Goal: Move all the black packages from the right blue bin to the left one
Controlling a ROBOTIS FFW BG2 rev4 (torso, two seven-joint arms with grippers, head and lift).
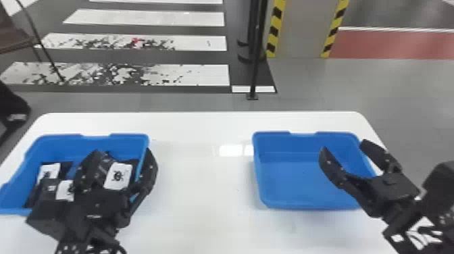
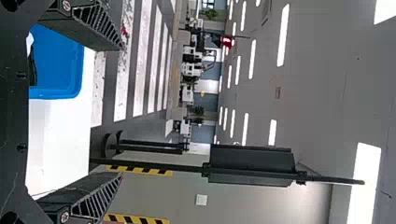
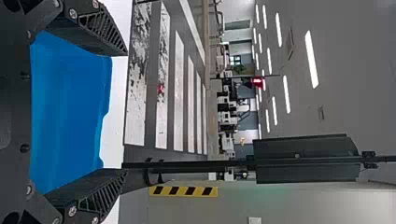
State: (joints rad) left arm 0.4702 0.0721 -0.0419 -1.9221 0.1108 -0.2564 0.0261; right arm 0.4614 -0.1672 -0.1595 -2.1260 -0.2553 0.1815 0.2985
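Observation:
Black packages (image 1: 118, 175) with white labels lie in the left blue bin (image 1: 116, 137). My left gripper (image 1: 123, 157) is over this bin's right part, its fingers spread, with one labelled package visible between them and others to its left partly covered by the arm. The left wrist view has the open left gripper (image 2: 120, 111) beside a corner of the left bin (image 2: 58, 60). On the right, the blue bin (image 1: 304, 204) shows a bare blue floor. Over its right side stands my right gripper (image 1: 345, 148), open and holding nothing; the right wrist view shows the right gripper (image 3: 126, 112) and right bin (image 3: 70, 107).
The white table (image 1: 202, 189) carries both bins, with a wide stretch of tabletop between them. Beyond its far edge are a black pole (image 1: 255, 64) on the floor and a pillar (image 1: 300, 30) with yellow and black stripes.

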